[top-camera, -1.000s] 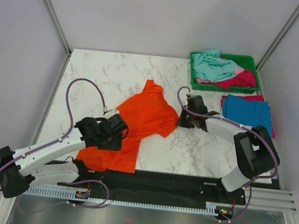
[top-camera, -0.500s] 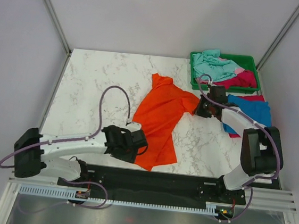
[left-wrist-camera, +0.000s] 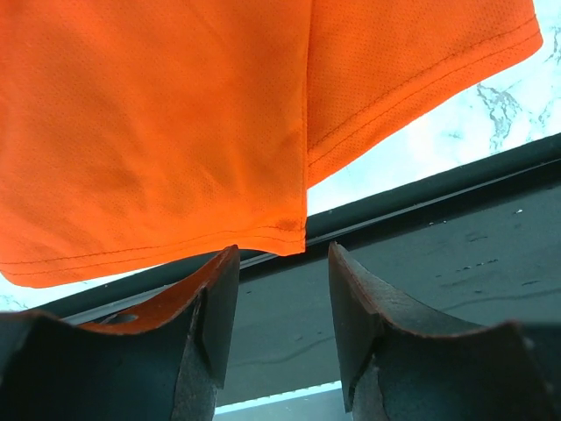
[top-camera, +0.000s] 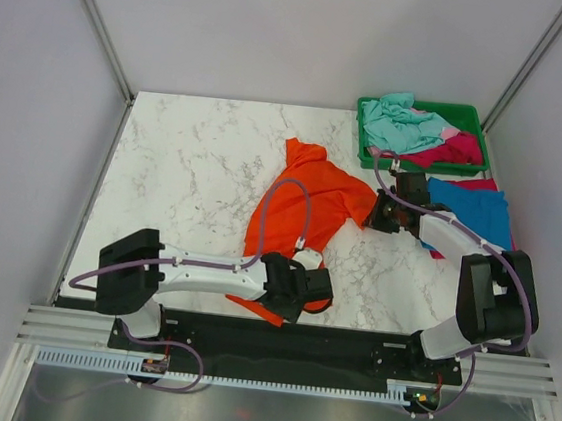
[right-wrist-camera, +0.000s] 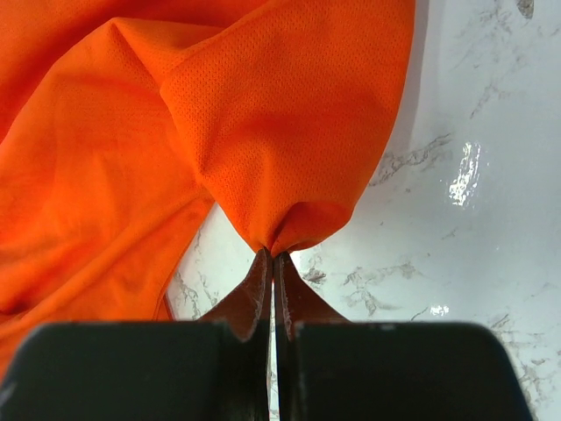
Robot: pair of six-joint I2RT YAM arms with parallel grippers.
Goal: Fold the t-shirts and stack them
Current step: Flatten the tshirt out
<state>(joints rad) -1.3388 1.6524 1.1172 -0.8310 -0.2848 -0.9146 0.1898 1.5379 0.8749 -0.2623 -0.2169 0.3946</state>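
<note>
From above, my left arm [top-camera: 214, 272] hides the near hem of the bright orange fabric t-shirt [top-camera: 337, 201] — left jaws parted, gripping nothing. Right jaws clench a bunched fold of it, beside the folded blue fabric t-shirt [top-camera: 477, 206].

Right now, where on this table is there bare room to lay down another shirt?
The widest bare marble lies left of the orange t-shirt, out to the left edge. A smaller patch sits between that shirt's hem and the right arm. The right side is crowded: green tray, folded blue t-shirt, and the right tool pinching the orange one.
</note>
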